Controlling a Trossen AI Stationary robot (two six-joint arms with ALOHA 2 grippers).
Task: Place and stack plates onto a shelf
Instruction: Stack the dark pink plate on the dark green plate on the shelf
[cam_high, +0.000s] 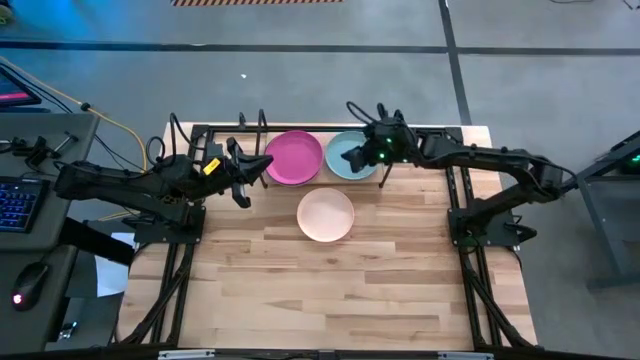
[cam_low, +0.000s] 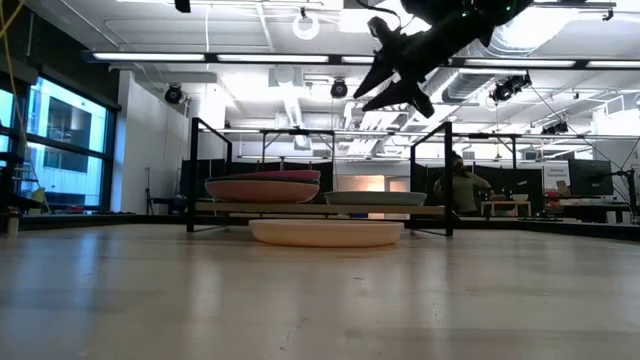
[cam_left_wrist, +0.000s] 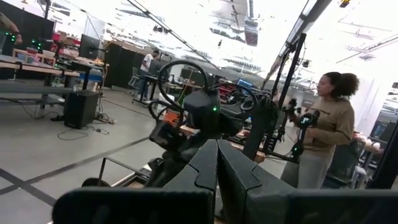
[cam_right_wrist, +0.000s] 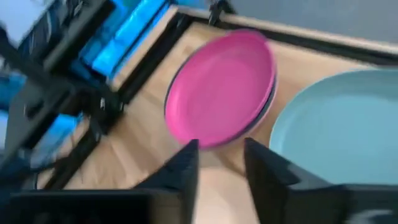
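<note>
High view: magenta plate (cam_high: 293, 157) sits on the shelf (cam_high: 262, 126) at the back of the worktop (cam_high: 330, 290), with the pale teal plate (cam_high: 350, 155) just beside it on the shelf's right half; the cream plate (cam_high: 325, 214) lies on the worktop in front, between those 2, not yet shelved. The right gripper (cam_high: 352, 158) hovers over the teal plate, holding nothing; the left gripper (cam_high: 262, 166) sits at the magenta plate's left edge, holding nothing that shows. Low view: magenta sits on top of another, pinkish plate (cam_low: 262, 190), so 2 are stacked on the left, teal (cam_low: 375, 199) is alone on the right, and cream (cam_low: 326, 232) lies in front and lower; 1 gripper (cam_low: 392, 75) hangs high above, clear of everything. Left wrist view: left jaws pressed together, empty, aimed at the room, where a person (cam_left_wrist: 328, 134) stands. Right wrist view: right jaws parted a moderate gap, empty, looking down on magenta (cam_right_wrist: 221, 87) and teal (cam_right_wrist: 336, 134). Judgement: magenta is the next pick. Best done by dropping 1 finger under its near rim, pinching the lip firmly, lifting well above the shelf's looped ends, then lowering flat. Keep the left arm back to avoid a clash over the shelf.
</note>
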